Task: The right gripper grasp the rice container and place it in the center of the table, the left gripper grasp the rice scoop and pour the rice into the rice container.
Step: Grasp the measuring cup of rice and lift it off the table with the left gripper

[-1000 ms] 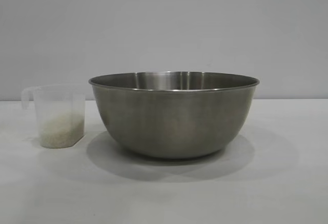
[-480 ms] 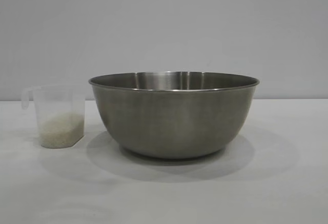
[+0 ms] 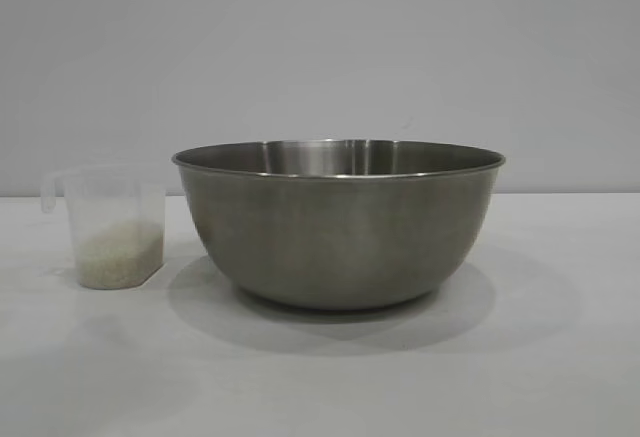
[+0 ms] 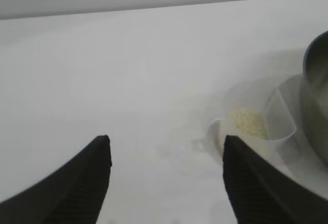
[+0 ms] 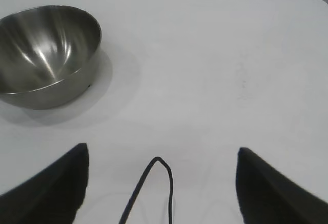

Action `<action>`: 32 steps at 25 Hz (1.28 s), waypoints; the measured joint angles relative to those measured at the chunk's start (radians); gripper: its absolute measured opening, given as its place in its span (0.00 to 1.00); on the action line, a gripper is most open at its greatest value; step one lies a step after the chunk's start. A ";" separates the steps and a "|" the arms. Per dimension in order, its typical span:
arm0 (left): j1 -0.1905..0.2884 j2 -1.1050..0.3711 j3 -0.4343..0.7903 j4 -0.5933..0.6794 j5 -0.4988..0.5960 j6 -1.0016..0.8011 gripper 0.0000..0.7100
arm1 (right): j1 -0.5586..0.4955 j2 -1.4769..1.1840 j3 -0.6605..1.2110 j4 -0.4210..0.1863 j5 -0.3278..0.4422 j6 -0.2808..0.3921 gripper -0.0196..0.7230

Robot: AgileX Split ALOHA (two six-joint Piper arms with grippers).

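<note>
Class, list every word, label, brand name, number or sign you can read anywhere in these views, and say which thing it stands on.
None can be read: the steel bowl, the plastic cup of rice and the white table show no writing, and any measuring marks on the cup cannot be made out.

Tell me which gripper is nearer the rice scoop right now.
Left. The left gripper is open but still well away from the rice scoop, its fingertips not yet at the handle. The right gripper is open and well back from the rice container, with no scoop in its view.
</note>
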 joint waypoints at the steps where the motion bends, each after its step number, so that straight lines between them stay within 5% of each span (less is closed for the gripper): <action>1: 0.000 0.023 0.015 0.040 -0.031 -0.043 0.65 | 0.000 0.000 0.000 0.000 0.000 0.000 0.71; 8: -0.001 0.311 0.052 0.242 -0.316 -0.292 0.57 | 0.000 0.000 0.000 0.000 0.000 0.000 0.71; 11: -0.001 0.479 0.052 0.292 -0.450 -0.357 0.40 | 0.000 0.000 0.000 0.000 0.000 0.000 0.71; 15: -0.001 0.658 0.018 0.318 -0.472 -0.397 0.20 | 0.000 0.000 0.000 0.000 0.000 0.000 0.71; 32: -0.001 0.744 -0.140 0.338 -0.478 -0.312 0.21 | 0.000 0.000 0.000 0.000 0.000 0.000 0.71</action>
